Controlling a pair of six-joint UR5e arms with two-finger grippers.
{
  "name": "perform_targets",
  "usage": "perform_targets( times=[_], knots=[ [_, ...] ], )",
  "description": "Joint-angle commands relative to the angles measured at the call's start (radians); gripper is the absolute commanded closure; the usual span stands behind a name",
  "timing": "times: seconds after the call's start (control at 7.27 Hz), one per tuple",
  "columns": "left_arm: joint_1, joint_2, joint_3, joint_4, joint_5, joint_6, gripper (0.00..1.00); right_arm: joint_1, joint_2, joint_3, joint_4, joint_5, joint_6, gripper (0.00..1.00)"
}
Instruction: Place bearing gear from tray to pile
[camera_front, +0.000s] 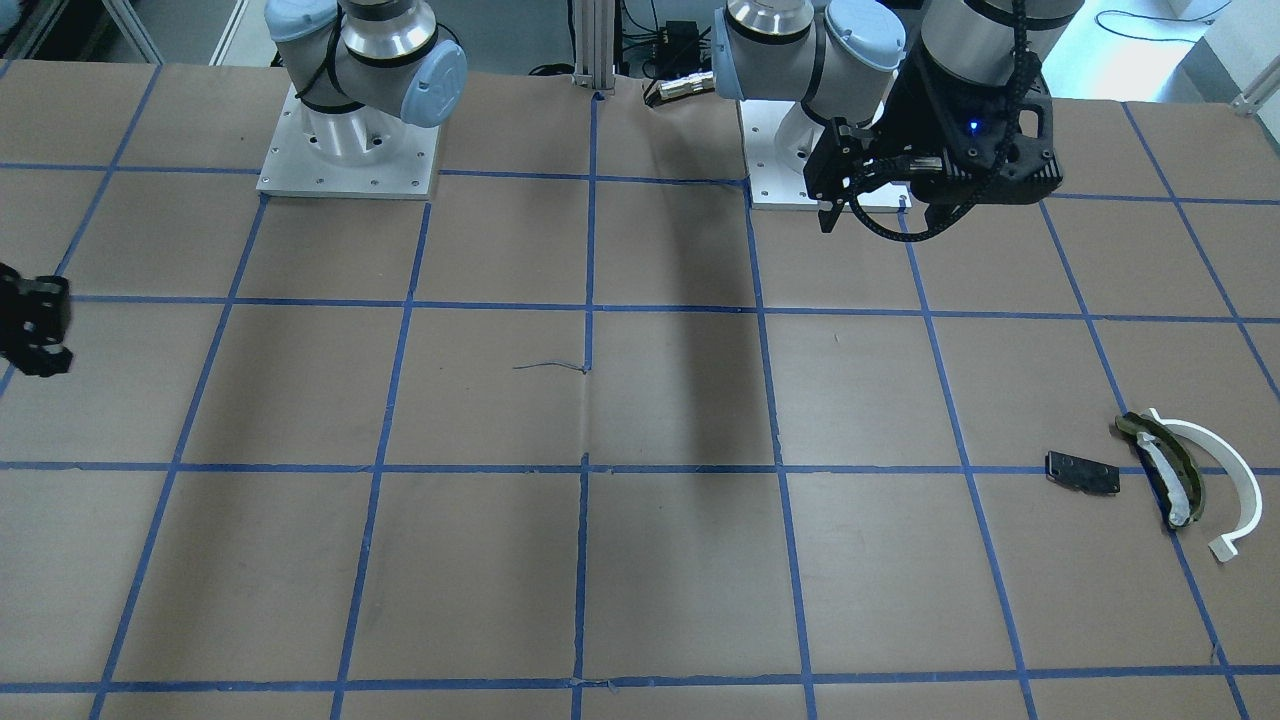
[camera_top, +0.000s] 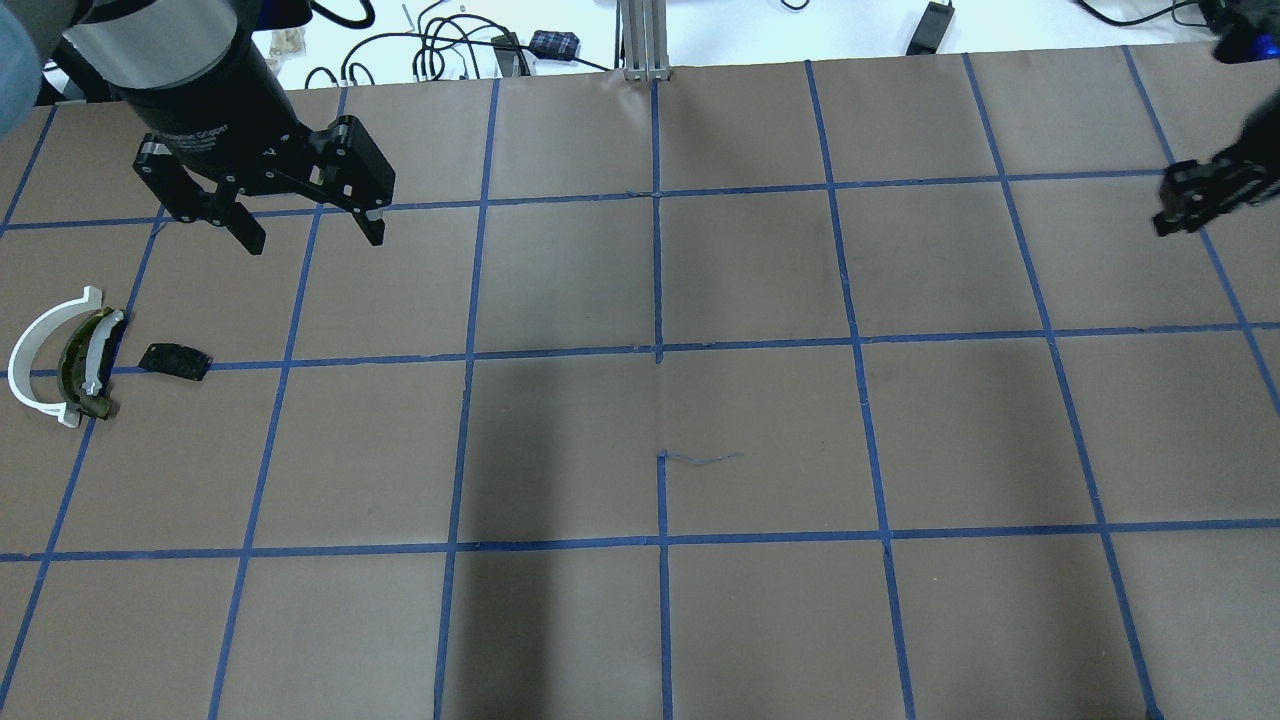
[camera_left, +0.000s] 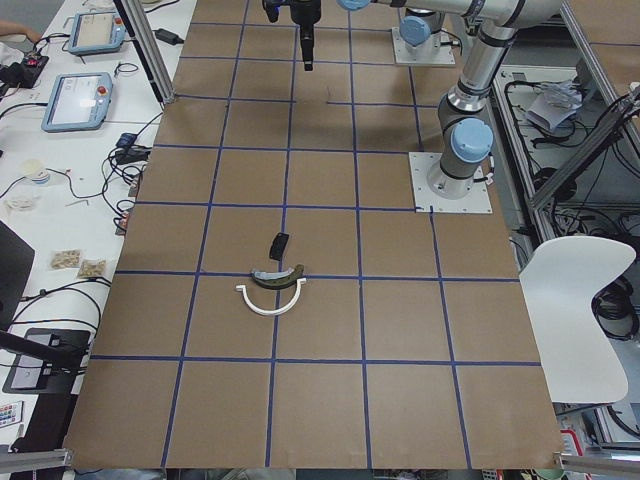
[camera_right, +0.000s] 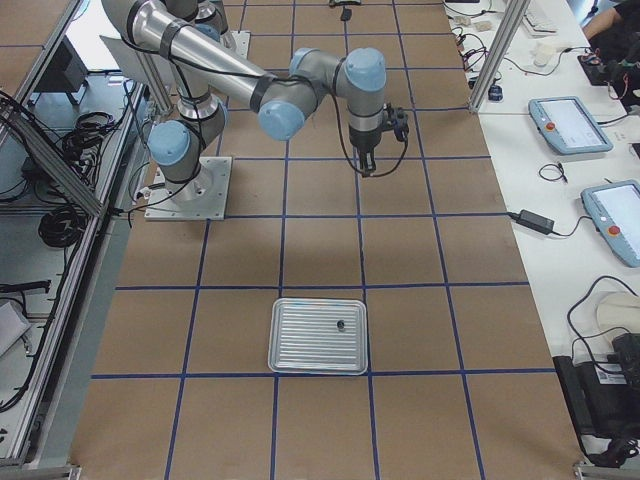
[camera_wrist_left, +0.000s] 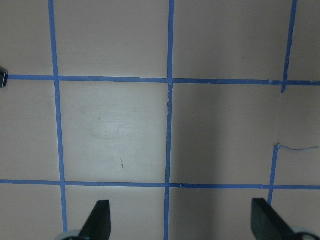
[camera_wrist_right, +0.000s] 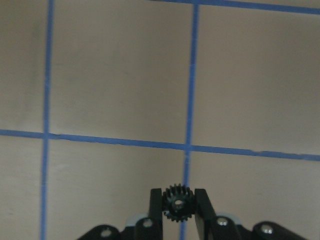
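Note:
My right gripper (camera_wrist_right: 176, 209) is shut on a small black bearing gear (camera_wrist_right: 176, 202) and holds it above the bare brown table. The gripper also shows at the right edge of the overhead view (camera_top: 1175, 215) and in the right side view (camera_right: 368, 165). The silver tray (camera_right: 300, 350) lies on the table nearer that camera, with one small dark part (camera_right: 340, 325) in it. The pile lies at the table's far left: a white arc strip (camera_top: 35, 350), an olive curved piece (camera_top: 85, 365) and a black plate (camera_top: 175, 360). My left gripper (camera_top: 315, 242) hangs open and empty above the table, behind the pile.
The table is brown paper marked with a blue tape grid. Both arm bases (camera_front: 345, 150) stand at the robot's side of the table. A metal post (camera_top: 645, 40) rises at the far edge. Tablets and cables (camera_right: 570, 125) lie on a side bench.

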Motion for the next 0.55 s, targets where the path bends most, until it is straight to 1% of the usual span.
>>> perform_targets(
  times=[0.0, 0.14, 0.41],
  knots=[
    [0.001, 0.002, 0.0, 0.0, 0.0, 0.0, 0.0, 0.348, 0.035, 0.014, -0.036, -0.019, 0.508, 0.95],
    [0.001, 0.003, 0.0, 0.0, 0.0, 0.0, 0.0, 0.455, 0.089, 0.02, -0.129, -0.054, 0.659, 0.95],
    [0.001, 0.002, 0.0, 0.0, 0.0, 0.0, 0.0, 0.64, 0.23, 0.022, -0.268, -0.056, 0.94, 0.94]
  ],
)
